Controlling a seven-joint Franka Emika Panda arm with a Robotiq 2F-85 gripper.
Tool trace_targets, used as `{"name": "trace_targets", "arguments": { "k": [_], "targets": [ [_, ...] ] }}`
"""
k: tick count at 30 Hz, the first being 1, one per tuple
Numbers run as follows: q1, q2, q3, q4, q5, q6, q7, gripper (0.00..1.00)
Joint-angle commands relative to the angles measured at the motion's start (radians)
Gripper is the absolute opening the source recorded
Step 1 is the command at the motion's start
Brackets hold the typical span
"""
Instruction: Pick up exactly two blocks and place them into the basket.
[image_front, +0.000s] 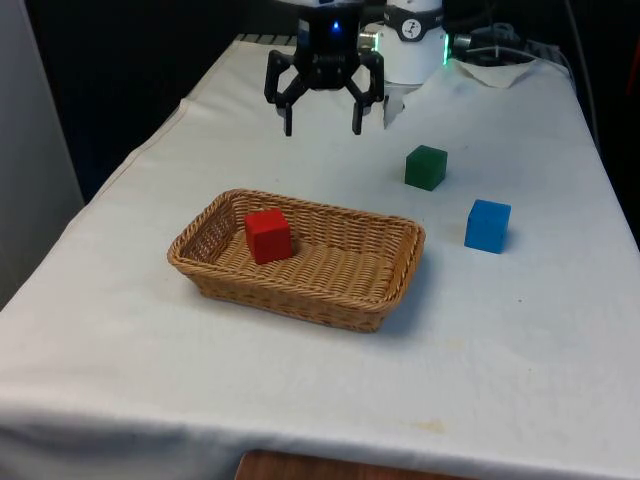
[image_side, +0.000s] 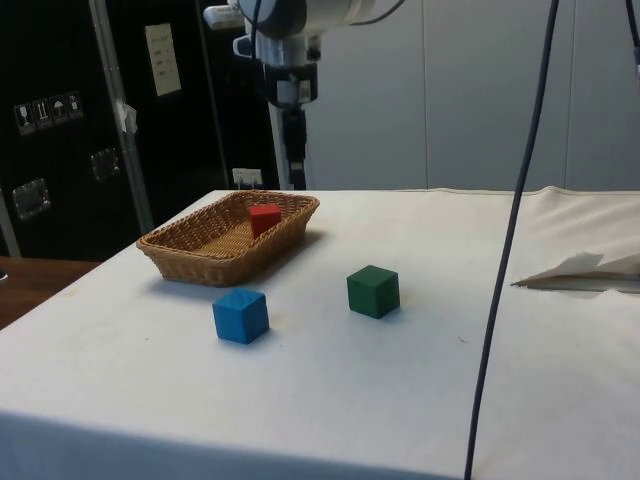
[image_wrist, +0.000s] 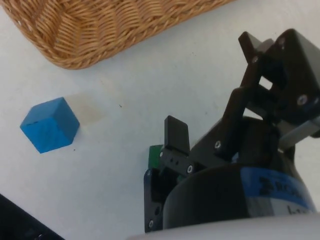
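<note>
Red block (image_front: 268, 236) already in basket (image_front: 392, 285). Gripper (image_front: 324, 126) released, empty, high beyond basket. Next: centre over green block (image_front: 426, 167), front view's right, descend straight, avoid nudging blue block (image_front: 488, 225).

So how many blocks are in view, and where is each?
3. The red block lies in the basket; the green block and blue block sit on the cloth at the front view's right of it.
</note>
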Motion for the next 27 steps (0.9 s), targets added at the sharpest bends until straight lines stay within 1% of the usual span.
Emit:
{"name": "trace_targets", "arguments": {
  "k": [1, 3, 4, 5, 8, 10, 11, 12, 16, 17, 18, 19, 25, 26, 27],
  "targets": [
    [0.011, -0.008, -0.006, -0.017, 0.0, 0.025, 0.0, 1.0],
    [0.01, -0.008, 0.0, -0.017, -0.004, 0.026, 0.006, 1.0],
    [-0.001, -0.008, 0.007, -0.013, 0.0, 0.018, 0.0, 1.0],
    [0.009, -0.008, 0.001, -0.018, -0.004, 0.028, 0.008, 1.0],
    [0.006, -0.005, 0.003, -0.024, -0.003, 0.035, 0.017, 1.0],
    [0.003, -0.003, 0.006, -0.024, 0.0, 0.034, 0.035, 1.0],
    [-0.006, -0.007, 0.012, -0.02, 0.0, 0.024, 0.027, 1.0],
    [0.002, -0.003, 0.007, -0.023, 0.0, 0.033, 0.041, 1.0],
    [-0.004, -0.003, 0.012, -0.023, 0.0, 0.03, 0.068, 1.0],
    [-0.007, -0.002, 0.014, -0.022, 0.001, 0.029, 0.083, 1.0],
    [-0.012, -0.007, 0.019, -0.02, 0.0, 0.024, 0.078, 1.0],
    [-0.008, -0.002, 0.015, -0.022, 0.001, 0.029, 0.09, 1.0],
    [-0.018, -0.002, 0.024, -0.02, 0.0, 0.027, 0.142, 1.0],
    [-0.019, -0.003, 0.025, -0.02, 0.0, 0.027, 0.148, 1.0],
    [-0.023, -0.007, 0.029, -0.019, 0.0, 0.024, 0.137, 1.0]
  ]
}}
